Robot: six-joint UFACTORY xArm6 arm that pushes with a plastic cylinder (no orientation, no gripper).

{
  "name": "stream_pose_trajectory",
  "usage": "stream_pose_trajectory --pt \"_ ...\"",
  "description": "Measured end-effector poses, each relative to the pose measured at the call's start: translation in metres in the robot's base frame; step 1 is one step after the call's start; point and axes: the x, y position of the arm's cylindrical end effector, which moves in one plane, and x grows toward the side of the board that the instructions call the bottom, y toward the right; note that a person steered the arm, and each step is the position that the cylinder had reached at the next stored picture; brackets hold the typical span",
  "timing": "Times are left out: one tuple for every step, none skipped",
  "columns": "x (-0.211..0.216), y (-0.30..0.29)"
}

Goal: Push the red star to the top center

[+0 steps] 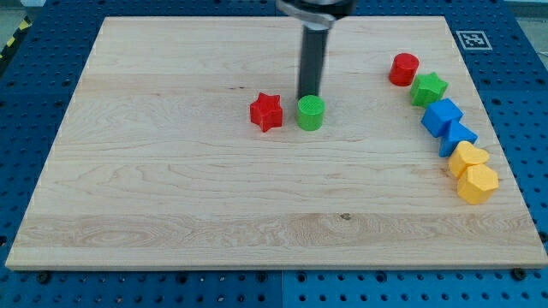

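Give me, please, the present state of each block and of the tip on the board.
red star: flat, mid-board, untouched
green cylinder: upright, right of the star
my tip: just behind the green cylinder
red cylinder: upright, far right
green star: flat, beside the red cylinder

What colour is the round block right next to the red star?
Green: the cylinder sits just to the view's right of the red star, seen in the camera view.
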Motion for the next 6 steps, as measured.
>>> stream_pose_trajectory --pt "0.000 -0.055" --pt "0.014 -0.101" --pt "0.070 -0.102" --pt "0.086 -0.083" --pt "0.084 -0.079" --pt "0.069 -0.054"
